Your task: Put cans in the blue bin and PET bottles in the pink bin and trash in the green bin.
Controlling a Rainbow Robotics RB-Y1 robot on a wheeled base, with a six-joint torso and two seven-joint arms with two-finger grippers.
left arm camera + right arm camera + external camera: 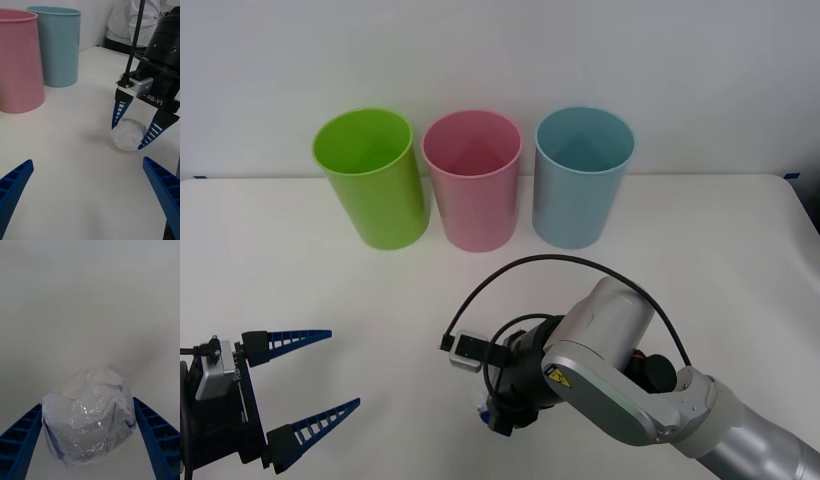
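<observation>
While the left gripper (315, 385) hangs low over the near left corner of the white worktop (300, 260), its blue ribbed jaws stand wide apart with nothing between them, and smooth bare surface stretches ahead of them toward the bins.

Along the far edge, against the pale wall, three tall tapered plastic cups with round rims stand upright in a row. Leftmost is the lime-green bin (372, 180), then the pink bin (473, 182) just beside it, then the light-blue bin (581, 178), with a slim gap between each pair. All three mouths are open. A wide band of plain worktop lies between this row and the arms.

Nearer, right of centre, the right gripper (492, 412) points down at the worktop from a bulky grey and black wrist trailing a looped black cable. Its blue ribbed jaws stand on either side of the trash (88, 416), a small crumpled ball of whitish plastic with a glossy, creased surface, which rests on the worktop. From the left wrist camera the jaws (135, 127) taper to the ball's two sides and hug it closely; whether they actually press on it I cannot tell. The ball sits well apart from all three bins, with bare worktop around it.
</observation>
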